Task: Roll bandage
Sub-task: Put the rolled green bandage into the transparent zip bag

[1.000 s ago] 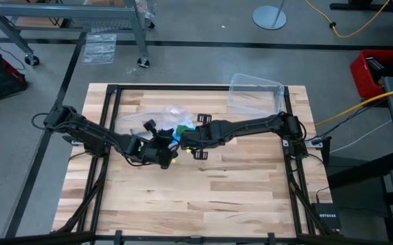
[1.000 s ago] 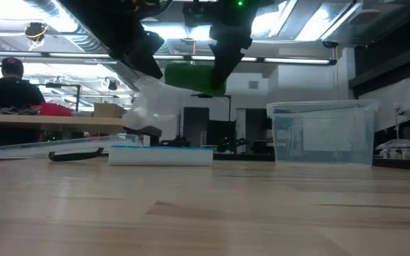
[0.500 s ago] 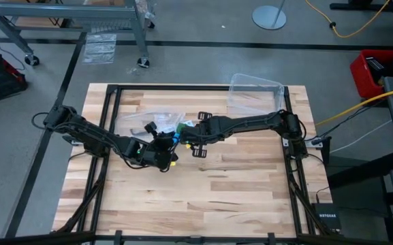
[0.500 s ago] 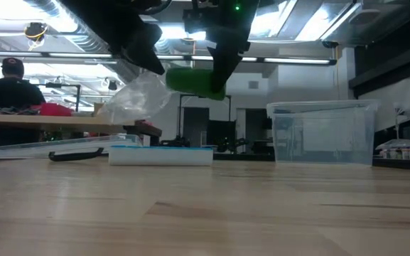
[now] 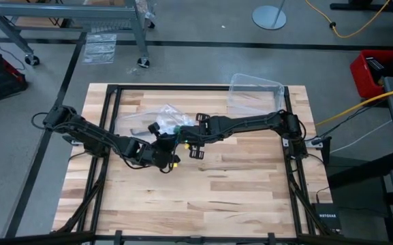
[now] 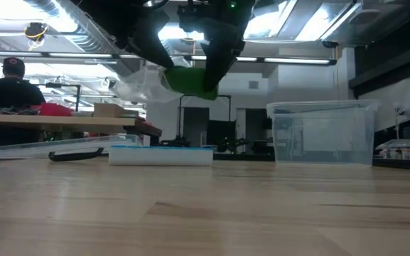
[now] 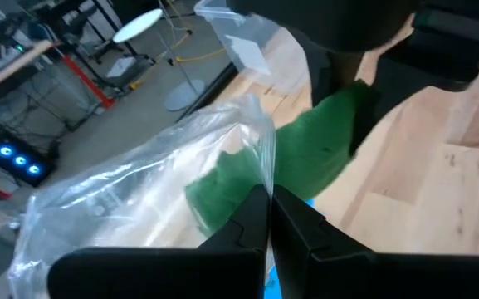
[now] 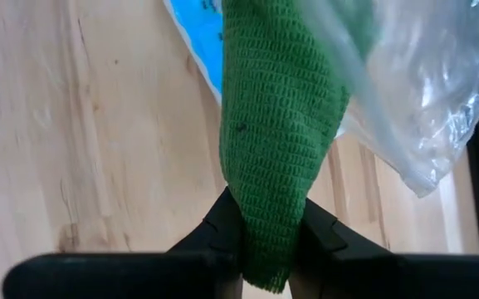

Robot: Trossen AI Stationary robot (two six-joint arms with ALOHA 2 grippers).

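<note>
The green bandage (image 8: 276, 124) hangs in the air between my two grippers, one end still inside the small clear plastic bag (image 7: 139, 208). My right gripper (image 8: 266, 249) is shut on the bandage's free end. My left gripper (image 7: 268, 208) is shut on the bag. In the low view the bandage (image 6: 189, 78) and the bag (image 6: 135, 84) are well above the table. In the high view both grippers meet near the table's middle, left (image 5: 165, 135) and right (image 5: 182, 132). My left gripper pinches the clear bag's edge (image 7: 262, 170) between its two fingers, beside the green strip that sticks out of the bag. The bag is lifted clear of the table and bunches behind the fingers. My right gripper pinches the bandage's free end (image 8: 264, 220) between its two fingers, which lie across the strip. The strip runs away from the fingers into the bag's mouth (image 8: 351, 58), clear of the table.
A blue and white pill organizer (image 6: 160, 154) lies on the table under the grippers. A clear plastic box (image 6: 322, 133) stands at the far right; it also shows in the high view (image 5: 254, 92). A person (image 6: 6, 89) sits in the room beyond.
Both grippers have barely moved, still shut. The bag, which hung down below my left gripper, has swung up to the bandage's height. The bandage has tipped from level to slanting.
</note>
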